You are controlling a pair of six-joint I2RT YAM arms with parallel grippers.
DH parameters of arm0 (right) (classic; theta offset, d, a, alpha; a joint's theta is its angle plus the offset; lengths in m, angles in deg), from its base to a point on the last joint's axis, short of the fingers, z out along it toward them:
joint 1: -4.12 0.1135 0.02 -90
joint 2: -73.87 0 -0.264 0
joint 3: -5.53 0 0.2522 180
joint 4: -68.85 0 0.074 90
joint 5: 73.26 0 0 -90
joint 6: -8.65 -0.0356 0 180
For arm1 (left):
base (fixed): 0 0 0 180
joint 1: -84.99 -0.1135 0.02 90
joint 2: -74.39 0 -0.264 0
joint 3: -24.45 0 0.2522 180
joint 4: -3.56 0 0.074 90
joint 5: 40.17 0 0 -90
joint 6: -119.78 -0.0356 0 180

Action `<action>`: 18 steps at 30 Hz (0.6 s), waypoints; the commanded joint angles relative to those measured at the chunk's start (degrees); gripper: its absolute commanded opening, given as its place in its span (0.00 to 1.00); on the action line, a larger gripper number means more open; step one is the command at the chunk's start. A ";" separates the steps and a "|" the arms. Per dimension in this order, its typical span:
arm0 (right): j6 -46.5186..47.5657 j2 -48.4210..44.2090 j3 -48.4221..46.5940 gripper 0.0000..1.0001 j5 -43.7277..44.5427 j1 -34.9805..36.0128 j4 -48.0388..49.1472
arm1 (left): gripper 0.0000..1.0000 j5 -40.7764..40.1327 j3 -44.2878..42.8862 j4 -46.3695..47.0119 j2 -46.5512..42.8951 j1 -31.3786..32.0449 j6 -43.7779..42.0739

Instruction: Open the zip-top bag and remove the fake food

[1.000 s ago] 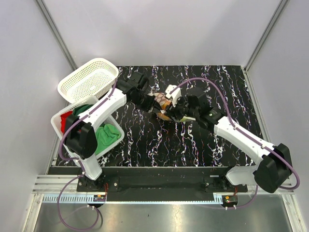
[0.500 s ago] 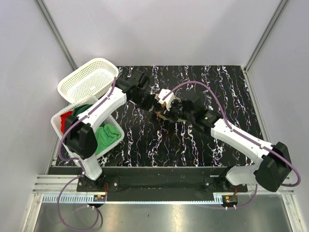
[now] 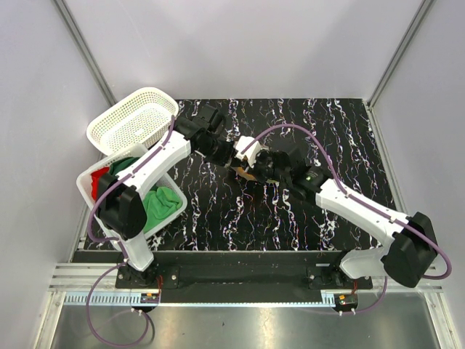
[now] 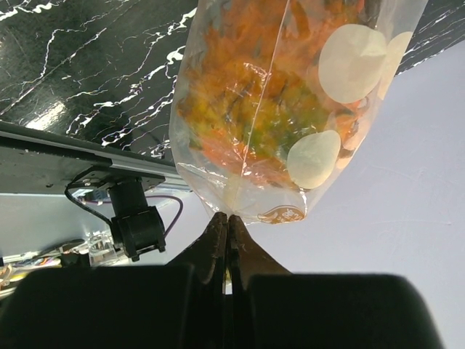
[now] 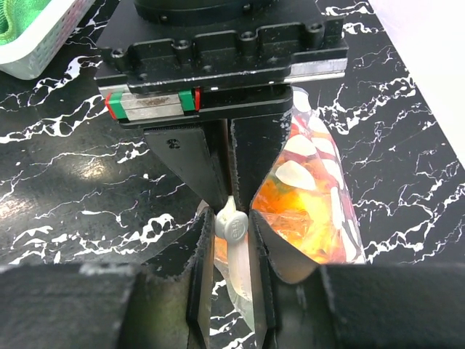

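So that it can be unzipped, the zip-top bag [image 4: 276, 87] is anchored.
Its edge is pinched by the left gripper [image 4: 228, 222], its white tab [image 5: 234, 226] by the right gripper [image 5: 231, 234].

Black white-veined marble table [image 3: 327, 123] — pale grey walls [image 3: 240, 43]

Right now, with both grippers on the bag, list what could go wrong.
1. The left gripper pinches only a thin edge of the zip-top bag; the film may slip free under pull.
2. The right gripper clamps a small white tab; it could pop out.
3. If the seal gives suddenly, the fake food might spill onto the table.
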 commanded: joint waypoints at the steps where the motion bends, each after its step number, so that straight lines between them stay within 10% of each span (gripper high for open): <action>1: 1.67 -2.14 -0.13 0.06 2.43 0.20 3.44 | 0.00 0.83 -4.03 -0.09 -2.30 0.49 -3.99; 6: -0.26 -2.57 -0.48 0.00 2.95 0.20 3.53 | 0.65 -3.82 -5.46 -0.17 -2.90 0.31 -12.97; 10: -0.88 -2.84 -0.57 0.00 3.92 0.20 3.62 | 0.90 -11.36 -2.81 1.05 -8.16 -1.09 -22.27; 18: -2.28 -3.19 -3.02 0.00 3.06 -0.77 1.34 | 0.87 -19.13 8.25 15.35 -16.61 -3.81 -50.37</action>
